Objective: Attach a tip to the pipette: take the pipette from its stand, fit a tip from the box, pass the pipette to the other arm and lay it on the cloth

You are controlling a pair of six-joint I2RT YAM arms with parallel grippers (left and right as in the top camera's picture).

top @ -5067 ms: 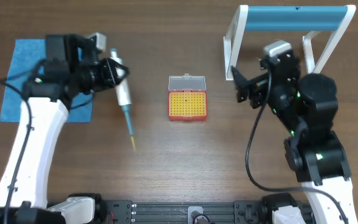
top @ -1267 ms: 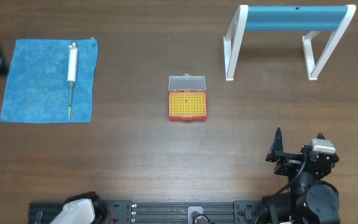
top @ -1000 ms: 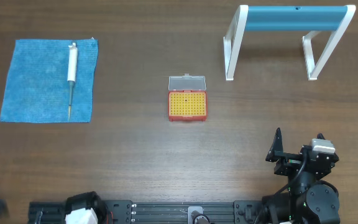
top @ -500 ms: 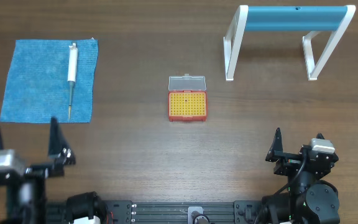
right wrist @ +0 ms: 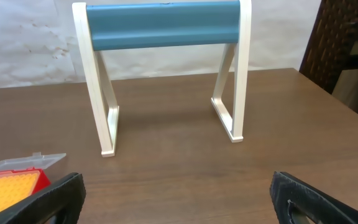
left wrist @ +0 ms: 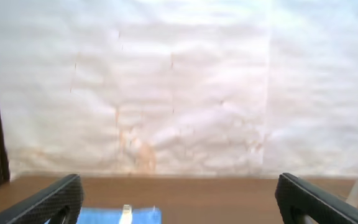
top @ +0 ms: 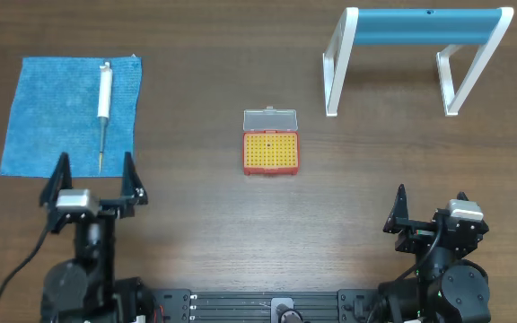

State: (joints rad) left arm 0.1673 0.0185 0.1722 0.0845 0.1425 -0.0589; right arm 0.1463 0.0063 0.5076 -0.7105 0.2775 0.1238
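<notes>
Pipette [top: 103,108] lies lengthwise on the blue cloth [top: 52,126], far left of the table [top: 205,224], tip toward the arms' side. Left hand [top: 95,166] is spread and empty near the cloth's near edge, not touching the pipette. Right hand [top: 431,202] is spread, well apart.

Top camera looks down; low wrist cameras face the wall [left wrist: 179,93], the right sharing the stand [right wrist: 163,25].
</notes>
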